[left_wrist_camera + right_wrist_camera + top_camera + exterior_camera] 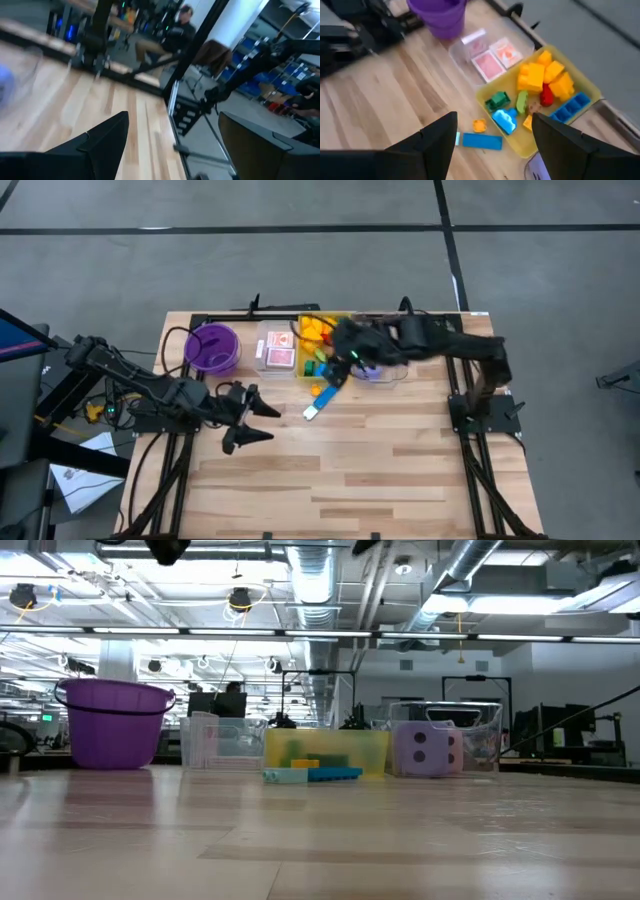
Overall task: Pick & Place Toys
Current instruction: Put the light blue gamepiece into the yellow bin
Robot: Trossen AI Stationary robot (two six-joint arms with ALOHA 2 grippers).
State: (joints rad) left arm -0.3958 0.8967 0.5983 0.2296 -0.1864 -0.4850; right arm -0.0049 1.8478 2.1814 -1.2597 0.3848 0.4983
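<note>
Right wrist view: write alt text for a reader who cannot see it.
The right gripper, fingers open and empty, hovers over a yellow bin of colourful building blocks. A long blue block and a small orange block lie on the wooden table; playing cards and a purple bowl sit beyond.

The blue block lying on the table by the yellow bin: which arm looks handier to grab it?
The right. Its gripper hangs open right above the blue block beside the yellow bin. The left gripper, also open, sits farther off over bare table.

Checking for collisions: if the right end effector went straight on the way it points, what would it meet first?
Probably the yellow bin of blocks, or the blue block on the table beside it; depth is unclear. The right end effector is open and empty.
</note>
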